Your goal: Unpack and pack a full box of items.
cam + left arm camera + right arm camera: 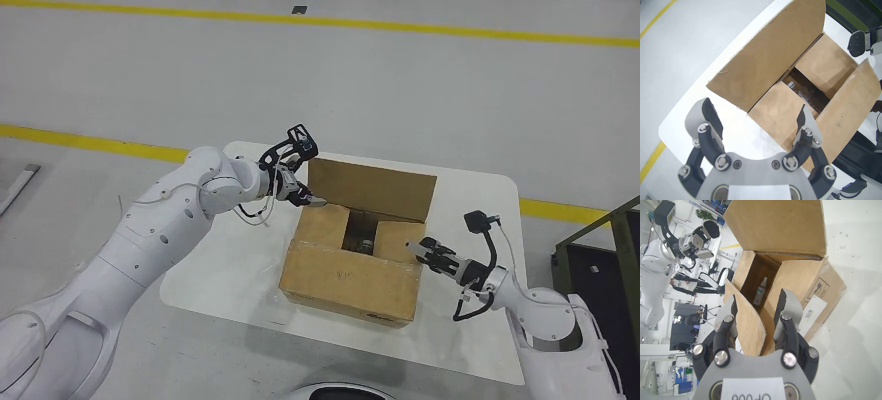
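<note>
Just one box (pixel 345 275), one spray bottle (pixel 760 292) inside.

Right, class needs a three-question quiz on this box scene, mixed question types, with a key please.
1. True or false: the cardboard box on the white table is taped fully shut.
2. What lies inside the box, seen from the right wrist view? A) a spray bottle B) a mug C) a banana
3. Fill in: the right end effector is open, with a box ___ between its fingers.
Key: 1 false; 2 A; 3 flap.
</note>
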Controlling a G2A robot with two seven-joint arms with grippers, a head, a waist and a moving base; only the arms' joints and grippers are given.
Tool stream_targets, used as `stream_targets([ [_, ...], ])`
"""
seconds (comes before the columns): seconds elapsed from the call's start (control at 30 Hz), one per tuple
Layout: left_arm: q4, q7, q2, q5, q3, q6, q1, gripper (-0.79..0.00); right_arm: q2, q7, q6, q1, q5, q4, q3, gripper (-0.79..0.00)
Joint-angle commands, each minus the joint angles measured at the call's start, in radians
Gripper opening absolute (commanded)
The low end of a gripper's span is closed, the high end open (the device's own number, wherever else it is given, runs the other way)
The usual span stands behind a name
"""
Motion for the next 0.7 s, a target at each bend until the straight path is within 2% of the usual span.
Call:
stream_targets([
  [0.0,0.0,0.0,0.0,0.0,0.0,0.0,0.0,0.0,0.004,0.018,0.003,-0.008,0.016,-0.007,0.003,-0.348],
  [0.07,0.0,0.0,0.0,0.0,0.0,0.0,0.0,0.0,0.007,0.023,0.002,-0.013,0.01,-0.016,0.008,-0.366],
  [0.23,0.0,0.0,0.0,0.0,0.0,0.0,0.0,0.0,0.015,0.027,0.001,-0.029,-0.007,-0.02,0.009,-0.342],
  [0.43,0.0,0.0,0.0,0.0,0.0,0.0,0.0,0.0,0.022,0.028,0.001,-0.049,0.021,-0.028,0.005,-0.323],
  [0.67,0.0,0.0,0.0,0.0,0.0,0.0,0.0,0.0,0.031,0.057,0.0,-0.08,0.074,-0.059,0.003,-0.339],
])
